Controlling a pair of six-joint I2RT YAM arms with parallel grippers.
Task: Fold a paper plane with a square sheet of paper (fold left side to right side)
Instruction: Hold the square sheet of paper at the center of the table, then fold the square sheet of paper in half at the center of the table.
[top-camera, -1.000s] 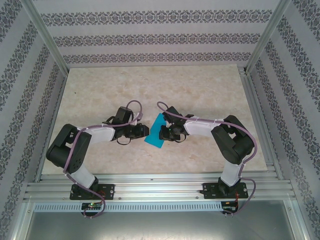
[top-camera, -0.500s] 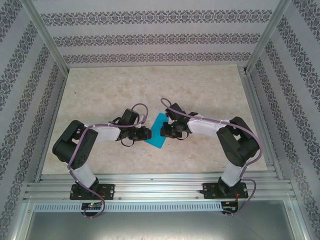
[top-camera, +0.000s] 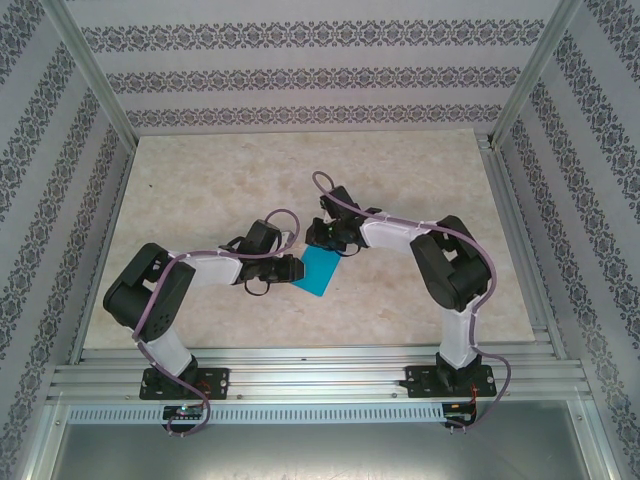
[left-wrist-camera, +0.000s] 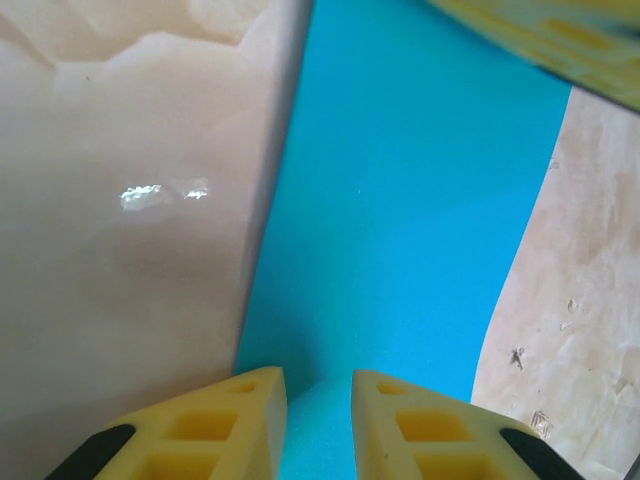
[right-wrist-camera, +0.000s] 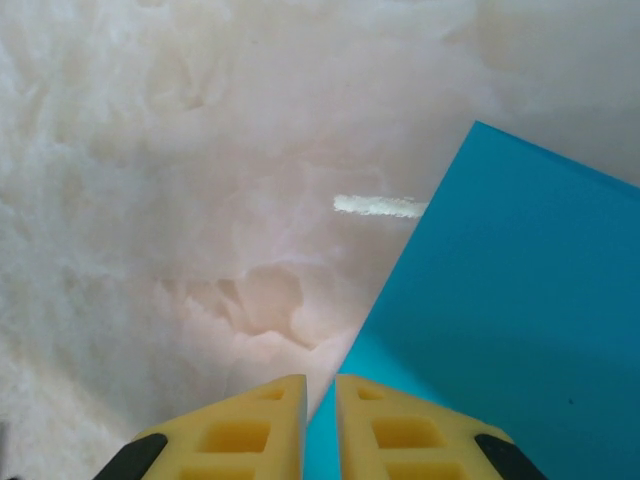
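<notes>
Bright cyan-blue paper, the square sheet of paper (top-camera: 322, 271), lies near the middle of the pale marbled worktop (top-camera: 200, 180), turned at a slant, with both arms bent in over it. The left end effector (top-camera: 297, 268) sits at the sheet's left edge. In the left wrist view (left-wrist-camera: 318, 425) its yellow fingers (left-wrist-camera: 200, 430) are drawn almost together, with just a slim gap and blue paper (left-wrist-camera: 400, 220) showing flat beneath them rather than pinched between. The sheet's right edge bows there. The right end effector (top-camera: 318, 240) is at the sheet's far corner. Its own camera (right-wrist-camera: 320, 425) shows the fingers (right-wrist-camera: 420, 430) all but closed, tips over the paper's (right-wrist-camera: 520, 320) edge. I cannot tell whether either one presses on the paper.
</notes>
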